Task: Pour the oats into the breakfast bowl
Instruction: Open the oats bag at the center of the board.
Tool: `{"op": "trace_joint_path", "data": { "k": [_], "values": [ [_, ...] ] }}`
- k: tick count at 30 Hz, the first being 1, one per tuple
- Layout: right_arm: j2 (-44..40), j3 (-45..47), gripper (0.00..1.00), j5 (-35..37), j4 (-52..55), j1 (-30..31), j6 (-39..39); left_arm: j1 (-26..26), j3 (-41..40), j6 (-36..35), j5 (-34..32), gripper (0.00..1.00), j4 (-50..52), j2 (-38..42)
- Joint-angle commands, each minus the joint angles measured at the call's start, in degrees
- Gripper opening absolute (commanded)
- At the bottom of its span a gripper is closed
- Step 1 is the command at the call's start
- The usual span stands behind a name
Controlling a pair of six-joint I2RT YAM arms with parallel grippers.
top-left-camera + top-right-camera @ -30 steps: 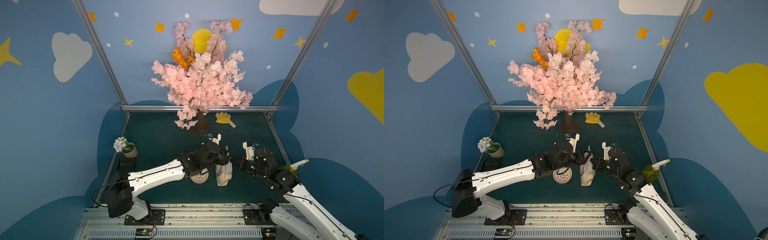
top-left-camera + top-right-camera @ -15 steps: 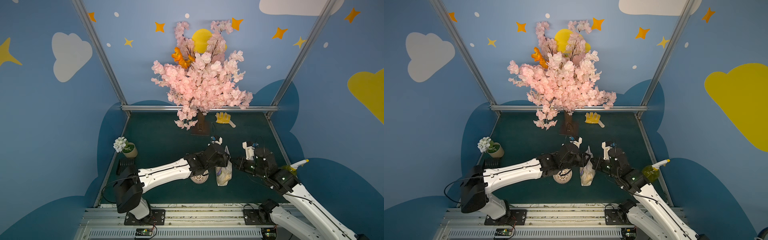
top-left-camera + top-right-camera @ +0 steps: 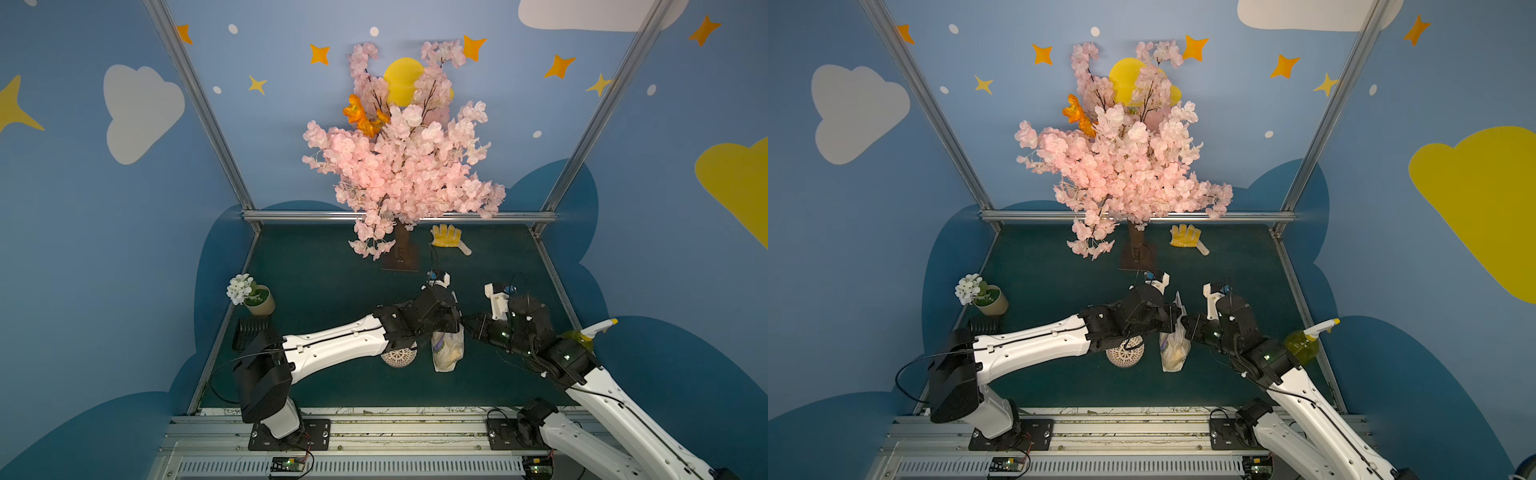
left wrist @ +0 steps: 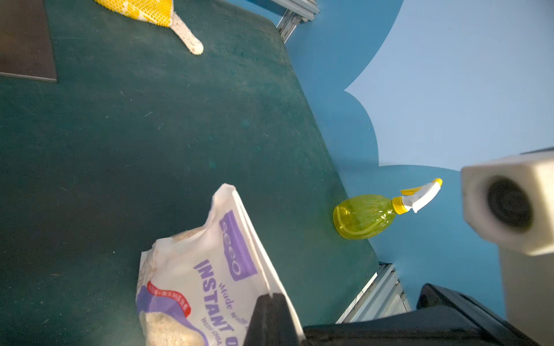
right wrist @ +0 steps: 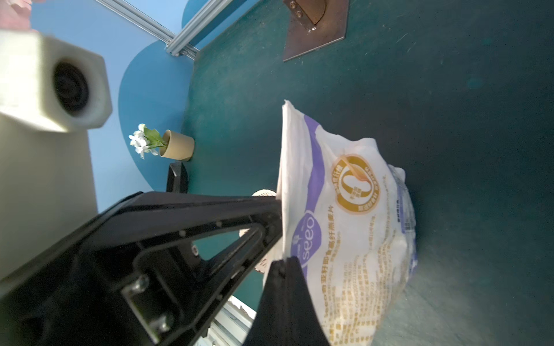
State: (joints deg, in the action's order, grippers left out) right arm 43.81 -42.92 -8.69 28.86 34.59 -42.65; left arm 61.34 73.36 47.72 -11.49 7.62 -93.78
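The oats are in a white bag with purple print (image 3: 446, 353) (image 3: 1173, 353) that stands upright on the green table, just right of the breakfast bowl (image 3: 399, 357) (image 3: 1125, 353). The bowl is cream with lattice sides, and my left arm partly covers it. My left gripper (image 3: 456, 320) (image 4: 272, 296) is shut on one side of the bag's top edge (image 4: 209, 278). From the opposite side, my right gripper (image 3: 467, 323) (image 5: 284, 260) is shut on the same edge (image 5: 344, 224). Pale flakes show through the bag's clear lower part.
A pink blossom tree (image 3: 407, 166) stands at the back centre with a yellow glove (image 3: 446, 237) beside its base. A flower pot (image 3: 257, 299) and a black rack (image 3: 249, 332) sit at the left edge. A yellow spray bottle (image 3: 582, 334) stands at the right edge.
My left arm reached further right to the bag's top, and its jaws closed on the edge. The right gripper kept its hold and the bag stayed upright.
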Motion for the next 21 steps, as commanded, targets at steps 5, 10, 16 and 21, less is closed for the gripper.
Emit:
{"op": "trace_joint_path", "data": {
  "k": [5,10,16,21],
  "values": [
    [2.0,-10.0,0.0,12.7,12.7,0.0,11.3,-0.2,4.9,-7.4,-5.6,0.03,8.8,3.3],
    [4.4,-14.9,0.0,13.7,15.3,0.0,14.6,-0.2,6.4,-9.2,-5.8,0.03,12.4,5.7],
    [3.1,-13.3,0.0,9.8,11.6,0.0,13.4,-0.1,4.1,-6.5,-2.4,0.03,9.2,4.3],
    [2.8,-10.4,0.0,8.2,11.1,0.0,12.2,-0.1,5.2,-6.2,-0.4,0.4,9.1,2.1]
  ]
}}
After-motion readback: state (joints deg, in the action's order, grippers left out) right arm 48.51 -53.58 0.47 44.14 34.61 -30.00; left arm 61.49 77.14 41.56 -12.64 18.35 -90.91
